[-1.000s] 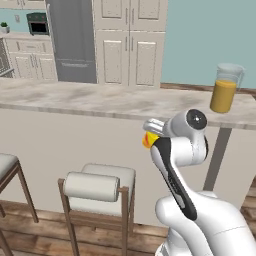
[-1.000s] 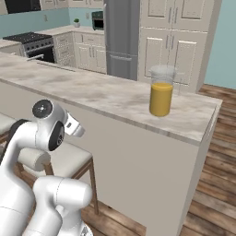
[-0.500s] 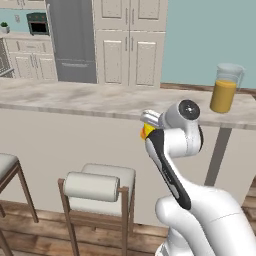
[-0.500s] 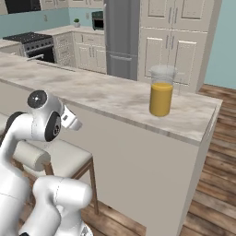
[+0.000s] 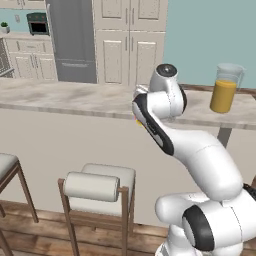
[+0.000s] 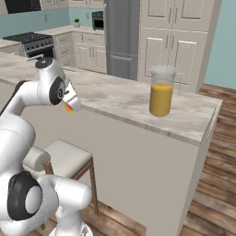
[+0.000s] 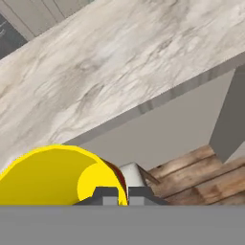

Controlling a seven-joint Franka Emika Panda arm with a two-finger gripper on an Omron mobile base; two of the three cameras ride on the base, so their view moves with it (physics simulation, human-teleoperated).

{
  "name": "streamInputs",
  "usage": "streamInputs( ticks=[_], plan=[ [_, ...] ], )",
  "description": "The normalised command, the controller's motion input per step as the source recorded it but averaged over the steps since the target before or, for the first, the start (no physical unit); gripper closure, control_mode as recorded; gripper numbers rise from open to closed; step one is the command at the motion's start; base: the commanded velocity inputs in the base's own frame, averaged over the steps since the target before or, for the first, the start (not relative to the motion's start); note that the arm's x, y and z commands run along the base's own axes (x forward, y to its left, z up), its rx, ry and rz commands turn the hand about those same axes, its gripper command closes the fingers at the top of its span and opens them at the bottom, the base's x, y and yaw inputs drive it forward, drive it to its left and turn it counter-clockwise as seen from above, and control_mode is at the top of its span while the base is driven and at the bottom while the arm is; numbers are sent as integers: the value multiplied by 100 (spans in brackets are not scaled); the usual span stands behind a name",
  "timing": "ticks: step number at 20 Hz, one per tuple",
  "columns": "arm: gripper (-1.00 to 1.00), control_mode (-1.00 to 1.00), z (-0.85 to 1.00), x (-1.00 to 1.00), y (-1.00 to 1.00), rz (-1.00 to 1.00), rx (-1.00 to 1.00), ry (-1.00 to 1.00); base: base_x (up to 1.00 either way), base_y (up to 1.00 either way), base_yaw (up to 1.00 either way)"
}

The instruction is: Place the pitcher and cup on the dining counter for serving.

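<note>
On the far right end of the dining counter [image 5: 75, 97] [image 6: 115, 97] [image 7: 119, 62] stands the pitcher [image 5: 223, 91] [image 6: 161, 92], upright, with orange liquid inside. My gripper [image 6: 71, 100] [image 7: 123, 195] is shut on the rim of the yellow cup [image 6: 69, 108] [image 7: 52, 178], which it holds in the air at the counter's front edge, about level with the slab. In the left base view my own arm hides the hand, and only a sliver of the cup [image 5: 136, 121] peeks out. The cup is well left of the pitcher.
Padded wooden stools [image 5: 97, 185] [image 6: 60, 156] stand below the counter in front of the cream half-wall. Behind the counter are a steel fridge [image 5: 72, 40] and cream cabinets. Wooden floor [image 7: 201, 167] lies below the counter's overhang.
The arm has lifted the cup upward and a little to the left, from below the counter's edge to about slab height. The pitcher has not moved.
</note>
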Motion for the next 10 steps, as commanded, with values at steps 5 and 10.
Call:
streamInputs(
  ticks=[5,10],
  plan=[
    [100,-100,30,8,0,-7,1,0,0,0,0],
    [100,-100,-3,18,-2,0,-4,-21,0,0,0]
  ],
)
